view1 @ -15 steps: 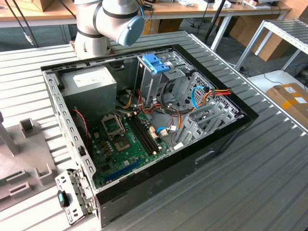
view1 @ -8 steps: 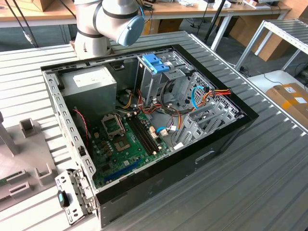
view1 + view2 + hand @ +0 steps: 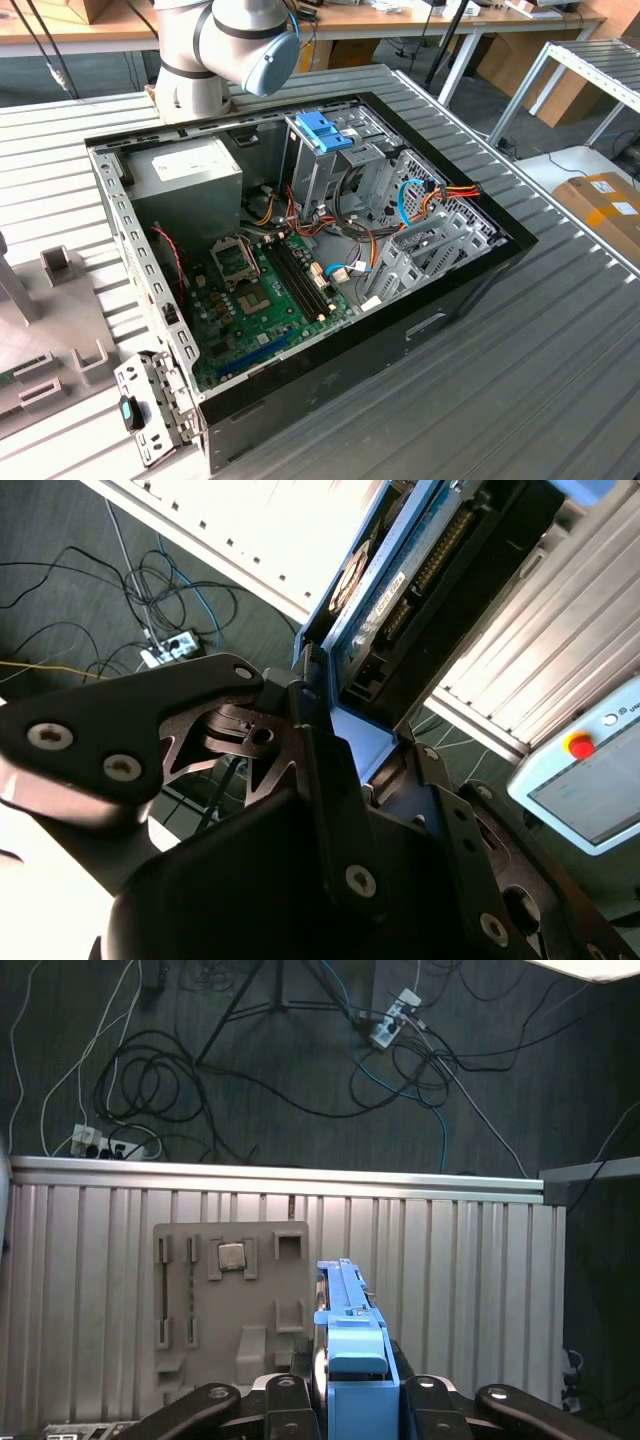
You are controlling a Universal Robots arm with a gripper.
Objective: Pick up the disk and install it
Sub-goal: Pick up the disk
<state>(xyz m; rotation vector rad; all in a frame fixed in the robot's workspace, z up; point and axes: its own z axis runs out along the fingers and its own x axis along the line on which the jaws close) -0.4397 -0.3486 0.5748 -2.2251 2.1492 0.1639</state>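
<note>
In both wrist views my gripper [image 3: 355, 1402] is shut on the disk [image 3: 348, 1332], a flat drive edged by a light-blue carrier frame and held on edge between the black fingers [image 3: 288, 1400]. The second wrist view shows the disk's [image 3: 420, 575] dark underside and connector row, with the gripper [image 3: 372, 755] clamped around one end. I hold it high above the ribbed metal table [image 3: 460, 1280]. The exterior view has the open computer case [image 3: 300, 250], whose metal drive cage [image 3: 330, 165] carries a blue latch [image 3: 325, 130] on top.
Under the disk a grey fixture plate [image 3: 230, 1300] with slots and a small chip lies on the table. Cables and power strips [image 3: 100, 1140] litter the dark floor beyond the table edge. The arm's joint [image 3: 240, 40] stands behind the case. A teach pendant [image 3: 590, 780] hangs nearby.
</note>
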